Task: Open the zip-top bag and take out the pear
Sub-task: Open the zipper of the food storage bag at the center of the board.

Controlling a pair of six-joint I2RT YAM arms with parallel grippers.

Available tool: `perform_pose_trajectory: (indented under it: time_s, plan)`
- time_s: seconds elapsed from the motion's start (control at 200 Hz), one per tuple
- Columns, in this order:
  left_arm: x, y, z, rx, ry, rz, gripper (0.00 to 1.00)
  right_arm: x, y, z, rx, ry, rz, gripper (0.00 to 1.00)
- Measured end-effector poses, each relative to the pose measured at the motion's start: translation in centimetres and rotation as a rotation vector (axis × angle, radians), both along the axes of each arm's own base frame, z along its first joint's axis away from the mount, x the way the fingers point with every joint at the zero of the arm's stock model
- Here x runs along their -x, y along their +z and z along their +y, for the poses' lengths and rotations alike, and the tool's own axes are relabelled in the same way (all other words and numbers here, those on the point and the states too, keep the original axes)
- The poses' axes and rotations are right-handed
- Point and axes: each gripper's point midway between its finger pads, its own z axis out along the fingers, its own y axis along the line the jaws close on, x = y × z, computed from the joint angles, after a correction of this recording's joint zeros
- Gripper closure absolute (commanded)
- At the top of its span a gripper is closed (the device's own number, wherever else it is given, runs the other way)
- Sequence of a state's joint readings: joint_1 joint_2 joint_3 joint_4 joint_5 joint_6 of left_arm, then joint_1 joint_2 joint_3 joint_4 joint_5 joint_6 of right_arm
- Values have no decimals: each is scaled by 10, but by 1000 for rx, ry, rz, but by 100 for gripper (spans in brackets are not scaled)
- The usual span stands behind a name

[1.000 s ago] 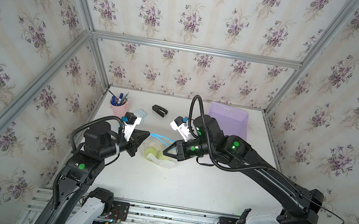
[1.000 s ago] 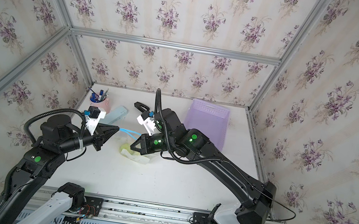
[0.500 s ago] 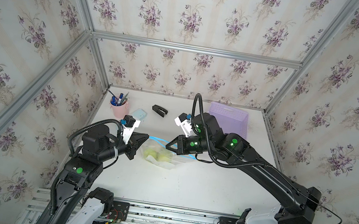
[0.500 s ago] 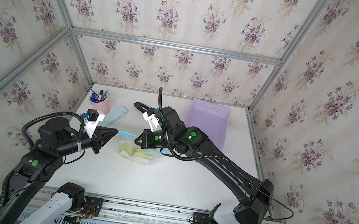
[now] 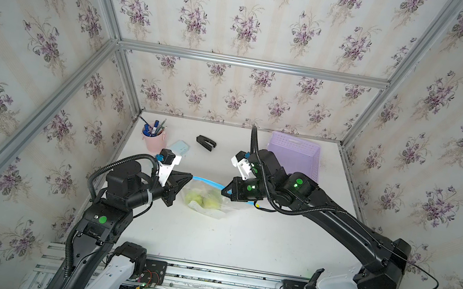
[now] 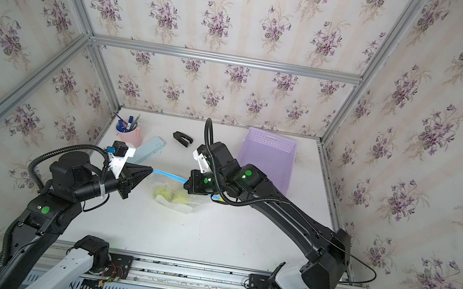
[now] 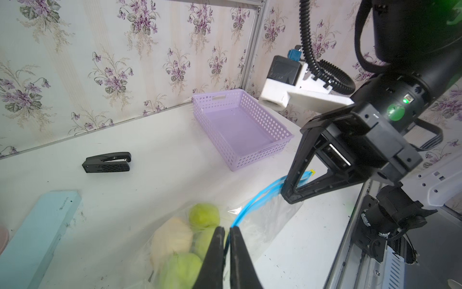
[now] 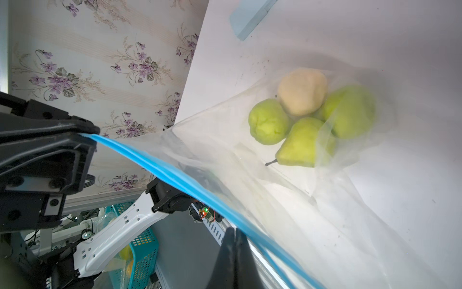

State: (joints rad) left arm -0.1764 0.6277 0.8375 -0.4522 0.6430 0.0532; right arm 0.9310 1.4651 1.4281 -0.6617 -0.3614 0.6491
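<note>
Left end effector point(image 5: 190, 176) on crosswise zip-top bag point(image 5: 223, 207)

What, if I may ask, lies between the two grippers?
The zip-top bag, its blue zip strip stretched from left gripper to right gripper, in both top views.

the zip-top bag point(image 7: 262, 225) and blue case point(image 7: 37, 232) run off the left wrist view's edge.

Clear film on a matt top.
The zip-top bag point(image 8: 325, 200) is thin, crinkled, glossy clear plastic with a smooth light-blue zip strip point(image 8: 162, 165); the pears point(image 8: 267, 122) look smooth-skinned and dull; the basket point(image 7: 212, 135) is smooth perforated lilac plastic; the table point(image 7: 162, 140) is matt white and scuffed.
</note>
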Motion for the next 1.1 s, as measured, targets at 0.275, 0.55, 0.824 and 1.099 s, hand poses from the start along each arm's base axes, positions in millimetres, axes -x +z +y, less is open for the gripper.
perform_pose_trajectory:
  time_s: [0.275, 0.55, 0.824, 1.099]
  plan:
    - [-2, -1, -1, -8, -6, 4, 90, -4, 48, 6, -121, 10, -66, 100]
    - [-2, -2, -1, -11, -7, 4, 90, -5, 18, 4, -58, 13, -22, 100]
    - [-5, -5, -1, -14, -7, 20, 90, 1, -4, 0, -10, 34, 15, 100]
    - [-7, -9, -3, -12, -15, 36, 89, 14, -24, 1, 40, 71, 34, 100]
